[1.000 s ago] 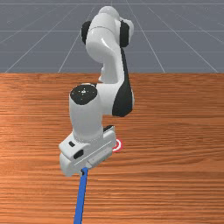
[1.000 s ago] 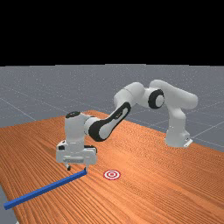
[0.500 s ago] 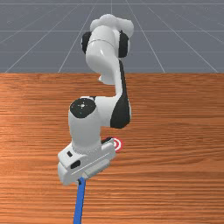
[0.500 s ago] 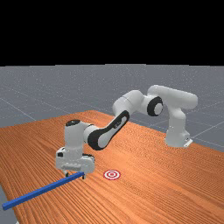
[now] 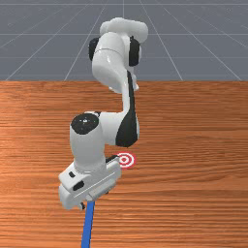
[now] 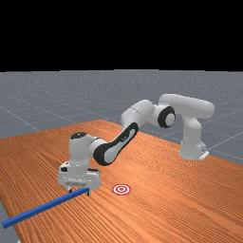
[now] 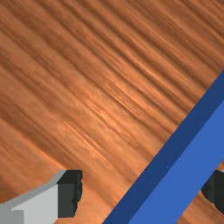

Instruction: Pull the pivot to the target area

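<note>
2 fingers (image 7: pixel 70 192) stand wide apart on the gripper (image 6: pixel 79 192), w/ the blue bar (image 7: pixel 175 175) slanting through the gap b/w them; jaws are released, not clamped on it. Bar sits well off 1 finger & right up by the other; whether it touches that 1, can't tell. That 2nd finger is part cut off by the wrist view's edge.

Front view: hand hides the bar's far end, & the pic's near edge crops the rest. Hand's corner also covers a bit of the target (image 5: pixel 128 160) on its left side. Most of the gripper's fingers are hidden under the hand there too.

Far view gives the bar's full length, incl. both ends: 1 at the near left, out past the table (image 6: pixel 166 204) edge, the other by the gripper's right finger. Left finger's tip is part hidden behind the bar. Target lies to the right of the bar's end, apart from it; in the front view it's to the right & farther back. Bar's height vs. the tabletop is hard to make out.
</note>
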Robot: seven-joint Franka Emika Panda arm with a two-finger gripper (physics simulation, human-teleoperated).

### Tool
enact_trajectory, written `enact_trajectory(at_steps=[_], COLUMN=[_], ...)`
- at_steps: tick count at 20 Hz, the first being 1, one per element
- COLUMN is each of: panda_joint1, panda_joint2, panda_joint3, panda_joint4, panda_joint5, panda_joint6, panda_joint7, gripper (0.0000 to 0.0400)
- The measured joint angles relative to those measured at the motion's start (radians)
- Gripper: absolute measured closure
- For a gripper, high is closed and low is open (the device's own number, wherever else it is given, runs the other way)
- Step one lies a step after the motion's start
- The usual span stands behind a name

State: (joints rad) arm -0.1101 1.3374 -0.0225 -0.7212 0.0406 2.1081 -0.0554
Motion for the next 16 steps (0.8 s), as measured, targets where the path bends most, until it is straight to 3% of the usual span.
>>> enact_trajectory(at_steps=[1,4,5,6,9,16], panda_joint1=[0.011,0.026,0.003,0.000,-0.005,0.000], panda_joint2=[0.074,0.058,0.088,0.102,0.100,0.057], panda_joint3=[-0.024,-0.043,-0.014,-0.016,-0.009,0.018], panda_joint4=[0.137,0.112,0.165,0.192,0.187,0.112], panda_joint5=[-0.022,-0.040,-0.001,0.000,-0.007,0.018], panda_joint6=[-0.087,-0.075,-0.108,-0.121,-0.118,-0.098], panda_joint7=[0.025,0.046,0.074,0.095,0.015,0.013], gripper=[0.0000,0.0007,0.0001,0.0156,0.0302,0.0305])
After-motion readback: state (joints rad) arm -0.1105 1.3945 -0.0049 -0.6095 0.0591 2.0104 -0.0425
